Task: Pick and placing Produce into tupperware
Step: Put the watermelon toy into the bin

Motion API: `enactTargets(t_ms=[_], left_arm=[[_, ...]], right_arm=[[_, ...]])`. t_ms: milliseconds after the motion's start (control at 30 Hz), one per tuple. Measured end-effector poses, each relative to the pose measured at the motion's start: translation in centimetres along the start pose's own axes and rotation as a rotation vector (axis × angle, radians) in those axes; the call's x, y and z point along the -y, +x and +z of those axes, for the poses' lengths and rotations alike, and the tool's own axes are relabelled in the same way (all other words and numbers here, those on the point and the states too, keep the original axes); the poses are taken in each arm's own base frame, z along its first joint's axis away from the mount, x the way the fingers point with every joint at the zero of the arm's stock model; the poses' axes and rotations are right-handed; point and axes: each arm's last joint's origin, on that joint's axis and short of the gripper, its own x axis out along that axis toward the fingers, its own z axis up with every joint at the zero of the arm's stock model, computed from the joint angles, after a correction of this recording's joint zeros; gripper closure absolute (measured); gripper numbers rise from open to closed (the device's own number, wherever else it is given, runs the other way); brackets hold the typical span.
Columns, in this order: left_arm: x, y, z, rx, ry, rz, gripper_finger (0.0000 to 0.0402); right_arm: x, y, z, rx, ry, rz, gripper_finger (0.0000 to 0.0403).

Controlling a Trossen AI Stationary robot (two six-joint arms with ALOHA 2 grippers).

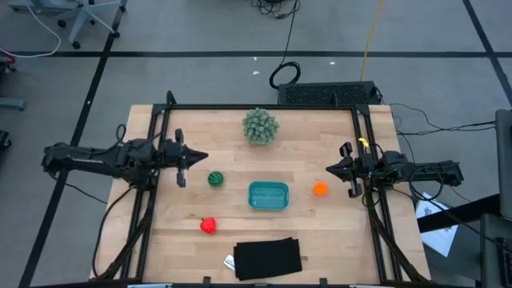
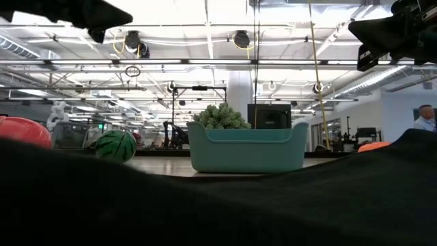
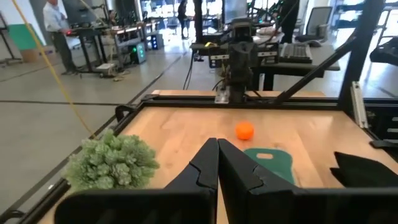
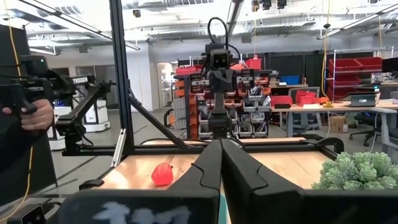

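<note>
The teal tub [image 1: 268,195] sits mid-table, also in the low view [image 2: 246,147]. The dark green striped piece [image 1: 215,179] lies left of it, the orange ball [image 1: 320,189] right of it, and the red lumpy piece [image 1: 208,226] nearer the front edge. My left gripper [image 1: 200,158] hovers shut above the table's left side, up-left of the green piece. My right gripper [image 1: 330,168] hovers shut at the right side, just beyond the orange ball. In the wrist views both finger pairs [image 3: 217,163] [image 4: 221,163] are pressed together, holding nothing.
A pale green spiky ball [image 1: 261,126] rests near the far edge. A black flat rectangle [image 1: 267,258] lies at the front edge with a small white tag beside it. A black metal frame [image 1: 264,107] borders the table. A person's hand [image 4: 28,115] holds a device beyond the table.
</note>
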Motion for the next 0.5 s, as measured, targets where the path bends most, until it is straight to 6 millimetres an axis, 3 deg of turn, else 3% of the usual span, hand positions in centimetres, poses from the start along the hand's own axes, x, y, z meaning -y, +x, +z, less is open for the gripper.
enactTargets(t_ms=[300, 400, 500], left_arm=[[-0.9, 1.7, 4.5, 0.019, 0.037, 0.033, 0.0394], [-1.0, 2.0, 5.6, 0.030, 0.139, 0.036, 0.0394], [-1.1, 2.3, 6.2, 0.030, 0.104, 0.045, 0.0394]], right_arm=[[0.0, 0.0, 0.0, -0.001, 0.000, 0.000, 0.0403], [0.0, 0.0, 0.0, 0.000, 0.000, 0.000, 0.0403], [0.0, 0.0, 0.0, -0.001, 0.000, 0.000, 0.0403]])
